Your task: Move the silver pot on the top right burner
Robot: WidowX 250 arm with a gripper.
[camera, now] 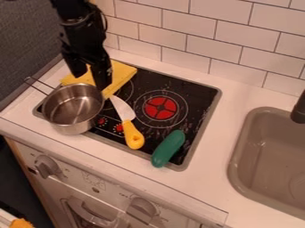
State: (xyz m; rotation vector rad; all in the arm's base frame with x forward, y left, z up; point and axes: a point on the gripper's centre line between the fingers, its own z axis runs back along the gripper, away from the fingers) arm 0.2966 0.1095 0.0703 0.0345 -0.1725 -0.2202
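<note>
Tool (91, 83) spread near one o'clock of pot (72, 107), likely light, stiff, slippery: best pinched by its rim (88, 85).
</note>
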